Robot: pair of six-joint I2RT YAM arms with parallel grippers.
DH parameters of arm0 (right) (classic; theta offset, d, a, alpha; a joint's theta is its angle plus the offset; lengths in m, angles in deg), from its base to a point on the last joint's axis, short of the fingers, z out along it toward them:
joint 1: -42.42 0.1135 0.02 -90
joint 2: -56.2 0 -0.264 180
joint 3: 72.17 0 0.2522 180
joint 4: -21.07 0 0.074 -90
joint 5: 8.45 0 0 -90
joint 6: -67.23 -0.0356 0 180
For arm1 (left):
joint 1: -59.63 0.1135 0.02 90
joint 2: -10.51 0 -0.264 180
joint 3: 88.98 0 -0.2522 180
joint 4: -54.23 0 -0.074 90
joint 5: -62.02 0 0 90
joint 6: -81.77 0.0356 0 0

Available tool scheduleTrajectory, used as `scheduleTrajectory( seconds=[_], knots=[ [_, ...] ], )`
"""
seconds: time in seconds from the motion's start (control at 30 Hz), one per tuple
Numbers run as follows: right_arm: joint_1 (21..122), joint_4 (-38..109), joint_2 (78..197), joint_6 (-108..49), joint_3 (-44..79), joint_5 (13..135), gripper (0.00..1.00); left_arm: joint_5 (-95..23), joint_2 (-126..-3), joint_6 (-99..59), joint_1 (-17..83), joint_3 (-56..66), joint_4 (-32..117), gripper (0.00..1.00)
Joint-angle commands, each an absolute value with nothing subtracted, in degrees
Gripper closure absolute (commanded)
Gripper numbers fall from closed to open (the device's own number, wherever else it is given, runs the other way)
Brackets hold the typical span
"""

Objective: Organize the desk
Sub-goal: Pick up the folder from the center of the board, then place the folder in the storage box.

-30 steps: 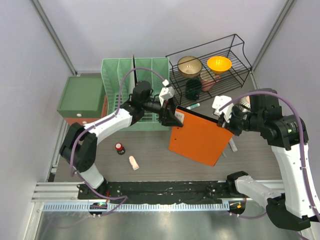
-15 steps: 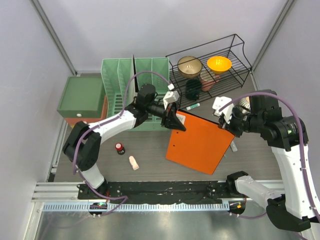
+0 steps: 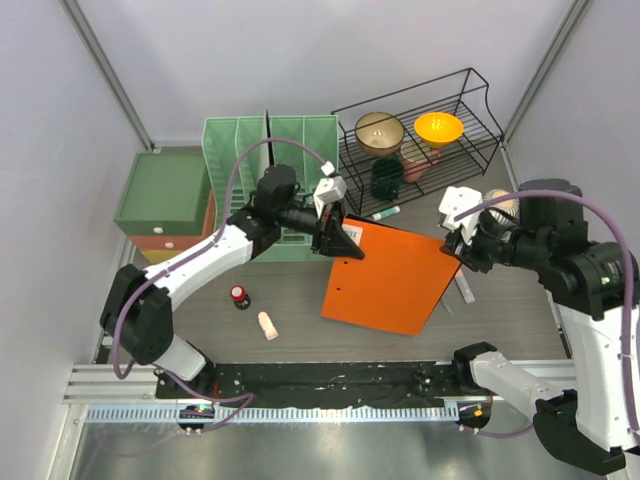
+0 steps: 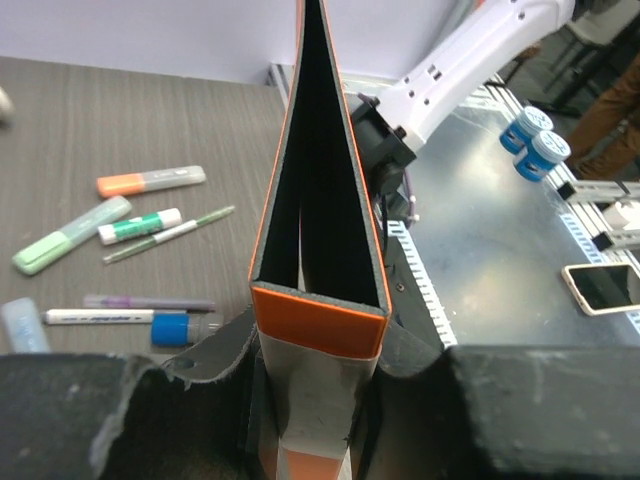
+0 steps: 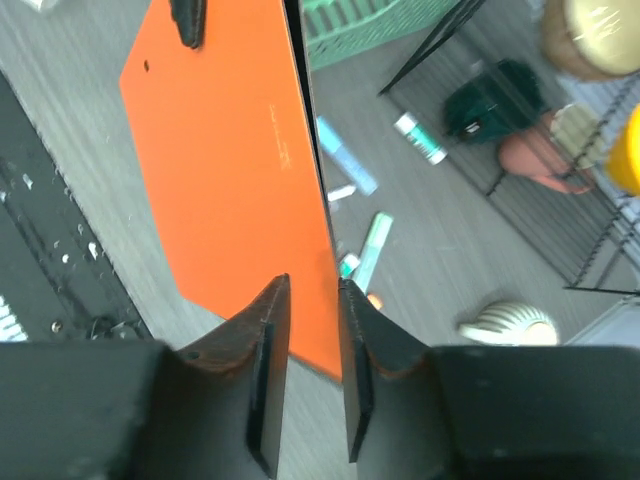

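Handover of orange folder (image 3: 385, 275) above mid-desk (image 3: 300, 295): left gripper (image 3: 338, 240), newly clenched, grasps its 10 o'clock corner, while right gripper (image 3: 462, 246) has just slackened off its 3 o'clock corner, likely freeing it for filing in green rack (image 3: 300, 135) at 11 o'clock.

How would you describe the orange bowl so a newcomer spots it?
Find the black wire rack at the far right of the desk. Two bowls sit in it side by side. The orange bowl is the right one, vivid yellow-orange against the dull tan bowl.
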State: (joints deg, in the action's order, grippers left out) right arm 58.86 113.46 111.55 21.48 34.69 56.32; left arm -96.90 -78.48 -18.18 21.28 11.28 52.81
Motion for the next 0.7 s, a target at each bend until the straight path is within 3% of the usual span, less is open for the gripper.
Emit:
scheduleTrajectory(
  seconds=[0.0,0.1,0.27,0.67],
  knots=[
    [59.2,117.55,110.08,17.05,42.2,56.67,0.66,-95.04,-71.85,-18.33,23.51,7.82,51.28,1.0],
    [59.2,115.52,110.34,14.07,45.28,58.08,0.58,-94.78,-69.03,-18.86,24.91,7.12,50.49,1.0],
    [59.2,114.81,112.36,10.99,50.29,58.44,0.56,-92.59,-64.82,-19.65,25.97,5.01,46.72,1.0],
    [59.2,103.57,112.36,2.12,47.76,66.87,0.55,-67.11,-58.83,-21.5,26.06,-5.0,33.45,1.0]
  ],
)
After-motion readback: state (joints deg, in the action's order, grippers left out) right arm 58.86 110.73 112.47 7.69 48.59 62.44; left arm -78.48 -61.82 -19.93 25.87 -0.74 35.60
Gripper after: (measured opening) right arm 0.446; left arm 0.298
